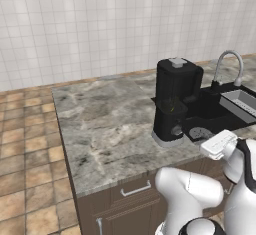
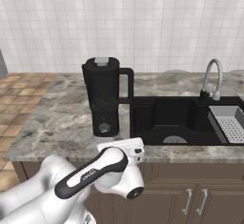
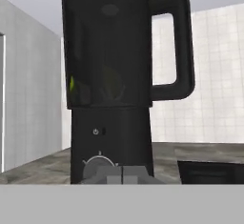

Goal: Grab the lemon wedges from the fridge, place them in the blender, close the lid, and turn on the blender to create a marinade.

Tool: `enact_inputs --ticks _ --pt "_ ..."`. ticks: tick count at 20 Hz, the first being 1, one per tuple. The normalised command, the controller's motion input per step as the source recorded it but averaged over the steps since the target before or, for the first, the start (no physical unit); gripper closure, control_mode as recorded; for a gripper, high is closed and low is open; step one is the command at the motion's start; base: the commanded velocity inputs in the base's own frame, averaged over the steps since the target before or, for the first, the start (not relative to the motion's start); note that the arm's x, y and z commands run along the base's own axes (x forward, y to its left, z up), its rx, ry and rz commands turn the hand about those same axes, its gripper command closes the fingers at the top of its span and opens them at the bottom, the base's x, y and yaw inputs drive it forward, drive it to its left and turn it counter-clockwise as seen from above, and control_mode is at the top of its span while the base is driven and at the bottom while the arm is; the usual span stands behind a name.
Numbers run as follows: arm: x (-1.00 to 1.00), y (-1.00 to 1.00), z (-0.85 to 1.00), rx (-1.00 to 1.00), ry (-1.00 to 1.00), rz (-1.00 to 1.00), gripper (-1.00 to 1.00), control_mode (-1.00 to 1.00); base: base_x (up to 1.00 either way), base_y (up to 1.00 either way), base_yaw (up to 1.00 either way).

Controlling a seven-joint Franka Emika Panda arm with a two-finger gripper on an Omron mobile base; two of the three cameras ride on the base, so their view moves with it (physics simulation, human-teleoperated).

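Showing faintly through blender (image 3: 107, 46) tint: lemon wedges (image 3: 73, 83).

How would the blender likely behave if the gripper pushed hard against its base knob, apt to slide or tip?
The blender stands tall on a narrow base, so it could probably tip if pushed high; a push low at the knob seems likelier to slide it on the smooth counter. The shut gripper sits low by that knob.
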Motion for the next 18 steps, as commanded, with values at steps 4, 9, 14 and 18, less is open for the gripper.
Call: enact_inputs --ticks 4,9,14,18 --pt "0.00 1.00 -0.20 0.00 0.00 0.00 1.00 -1.00 0.00 0.00 0.00" --pt "-0.02 0.63 -0.06 0.00 0.00 0.00 1.00 -1.00 0.00 0.00 0.00" --pt "0.06 0.34 -0.04 0.00 -0.01 -0.01 1.00 -1.00 0.00 0.00 0.00" --pt "0.29 0.68 -0.01 0.00 -0.03 -0.08 1.00 -1.00 0.00 0.00 0.00"
